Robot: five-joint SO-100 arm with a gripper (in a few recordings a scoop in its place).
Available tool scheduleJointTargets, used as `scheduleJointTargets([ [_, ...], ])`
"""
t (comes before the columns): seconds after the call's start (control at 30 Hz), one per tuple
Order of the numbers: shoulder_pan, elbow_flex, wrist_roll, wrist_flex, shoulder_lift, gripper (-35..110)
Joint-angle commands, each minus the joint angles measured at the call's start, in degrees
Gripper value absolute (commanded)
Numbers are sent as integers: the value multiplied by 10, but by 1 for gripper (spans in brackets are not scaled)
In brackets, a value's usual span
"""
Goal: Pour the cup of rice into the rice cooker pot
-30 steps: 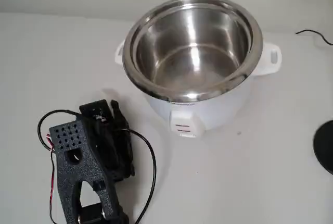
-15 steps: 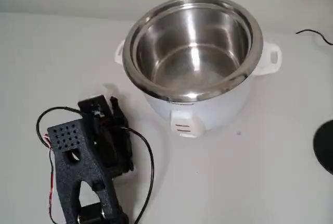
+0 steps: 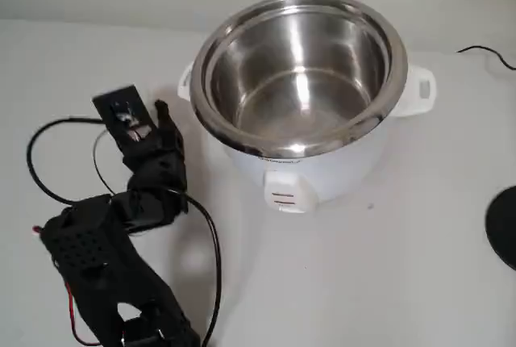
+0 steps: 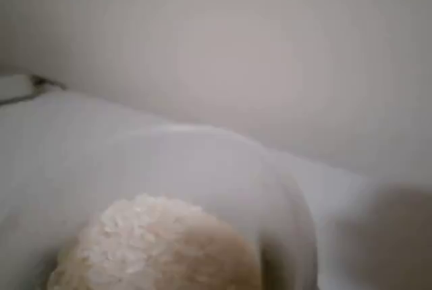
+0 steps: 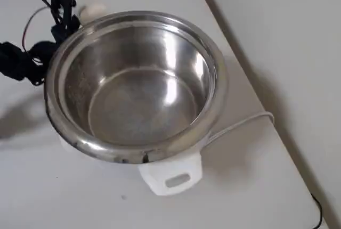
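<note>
Gripper: In the fixed view our gripper (image 3: 156,127) sits left of the cooker, fingers pointing to the far side. We cannot tell how wide the jaws stand, because the arm hides the gap.
Cup: In the wrist view the cup (image 4: 273,189) sits close under the lens and upright, as a held cup would. From overhead it (image 5: 92,9) shows just beside our fingers, close to the pot's far-left rim and still outside it. We judge that we hold it, but no picture shows the grip itself.
Rice: The rice (image 4: 145,239) lies in a pale heap inside the cup. We see no spilled grains.
Pot: The pot (image 3: 242,68) stands open and shiny in the white cooker (image 3: 330,173). Its bottom is bare, with no rice in it yet.
Change: A second ago our gripper lay nearer and lower, folded over the arm's base. Now the arm reaches out to the far side and the wrist is closer to the pot's left wall. The cooker has not moved.
Meaning: We take this as the carry toward the pot, with the pour not yet begun.
Next: We need to bring the cup over the rim, then tip it toward the middle.
Risk: The heap lies well below the cup's rim, but an early tilt could still drop grains on the table (image 3: 403,274).
</note>
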Motion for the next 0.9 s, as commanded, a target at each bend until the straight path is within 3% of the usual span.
scheduleJointTargets([
  [0.0,16,-58,-3,54,121,15],
  [0.53,102,-196,94,360,340,15],
  [0.87,224,-370,308,606,377,15],
])
